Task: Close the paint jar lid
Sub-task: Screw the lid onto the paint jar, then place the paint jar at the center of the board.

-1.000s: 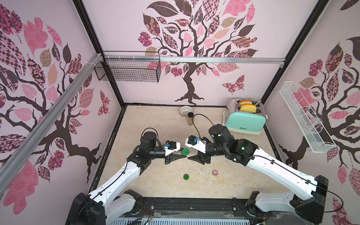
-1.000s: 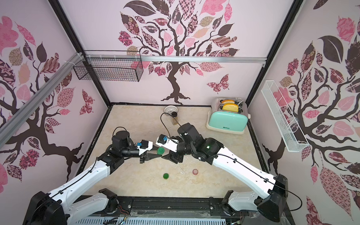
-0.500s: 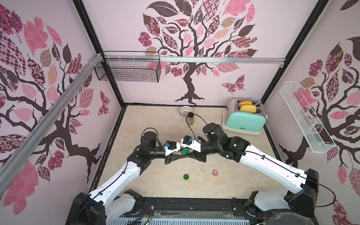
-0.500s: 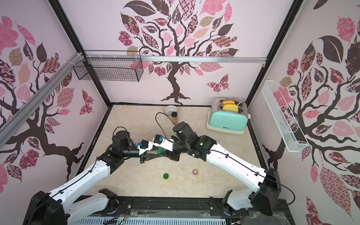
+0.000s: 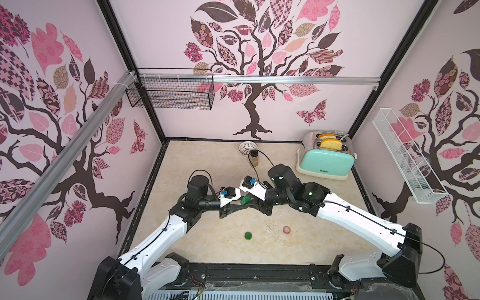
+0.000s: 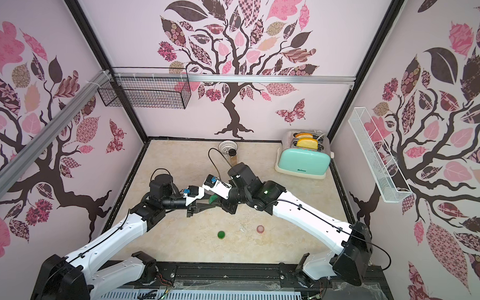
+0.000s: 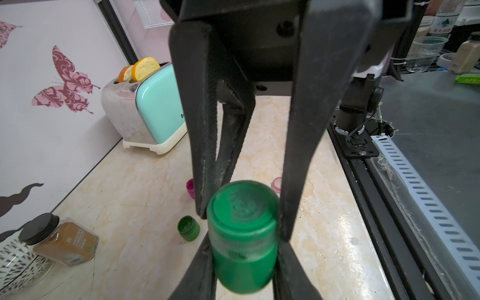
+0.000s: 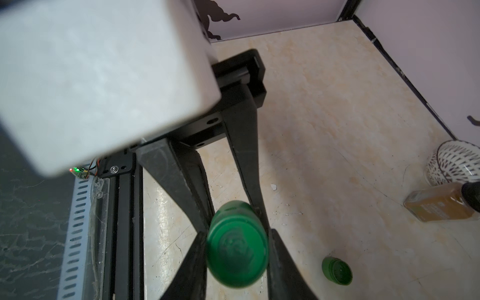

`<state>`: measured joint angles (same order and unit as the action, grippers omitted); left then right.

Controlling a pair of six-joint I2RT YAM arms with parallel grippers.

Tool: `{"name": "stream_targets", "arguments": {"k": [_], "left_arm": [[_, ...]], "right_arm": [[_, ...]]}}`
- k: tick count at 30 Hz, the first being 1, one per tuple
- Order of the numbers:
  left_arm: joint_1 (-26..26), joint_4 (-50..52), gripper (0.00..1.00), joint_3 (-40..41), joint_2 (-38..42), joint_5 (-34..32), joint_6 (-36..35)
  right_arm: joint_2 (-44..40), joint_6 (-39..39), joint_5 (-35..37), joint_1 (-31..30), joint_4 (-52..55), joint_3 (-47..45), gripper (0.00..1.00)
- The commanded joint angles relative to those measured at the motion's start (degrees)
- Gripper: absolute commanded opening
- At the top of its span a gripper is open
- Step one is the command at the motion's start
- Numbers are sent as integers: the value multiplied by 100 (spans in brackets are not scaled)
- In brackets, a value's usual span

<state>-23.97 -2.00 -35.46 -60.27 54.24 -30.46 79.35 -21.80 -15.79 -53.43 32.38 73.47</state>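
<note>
A green paint jar (image 7: 244, 262) hangs above the table's middle, and my left gripper (image 7: 244, 249) is shut on its body. Its green lid (image 7: 242, 207) sits on top, and my right gripper (image 8: 237, 244) is shut on the lid (image 8: 237, 255) from the opposite side. The right arm's black fingers (image 7: 204, 161) press both sides of the lid. In both top views the two grippers meet tip to tip at the jar (image 5: 244, 200) (image 6: 212, 199). The arms hide most of the jar there.
A small open green pot (image 5: 248, 235) (image 6: 221, 234) and a pink one (image 5: 286, 229) (image 6: 260, 229) lie on the table near the front. At the back stand a mint toaster (image 5: 326, 162), a spice jar (image 5: 253, 158) and a white bowl (image 5: 247, 146).
My right gripper has moved left to the jar held by the left gripper and has shut on its lid. The left arm has stayed put.
</note>
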Motion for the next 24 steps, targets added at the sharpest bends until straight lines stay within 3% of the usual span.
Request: {"name": "stream_targets", "arguments": {"k": [1,5,10,20,24], "left_arm": [[-38,-94,26,-111,72,-98,-91],[-38,-287,26,-32,137,-250,-22],[-38,-425,26,39,224,-387,30],[-37,-468,28,54,252,-390,66],[-35,-451,45,57,279,-460,71]], "right_arm": [[116,1386,1420,-335,-678,231,0],[446,3503,2683,-644,-360,586,0],[890,5287,2992,-810,214,1095,0],[1015,5318,3057,-908,207,1109,0],[917,4960,3118,-897,127,1064,0]]}}
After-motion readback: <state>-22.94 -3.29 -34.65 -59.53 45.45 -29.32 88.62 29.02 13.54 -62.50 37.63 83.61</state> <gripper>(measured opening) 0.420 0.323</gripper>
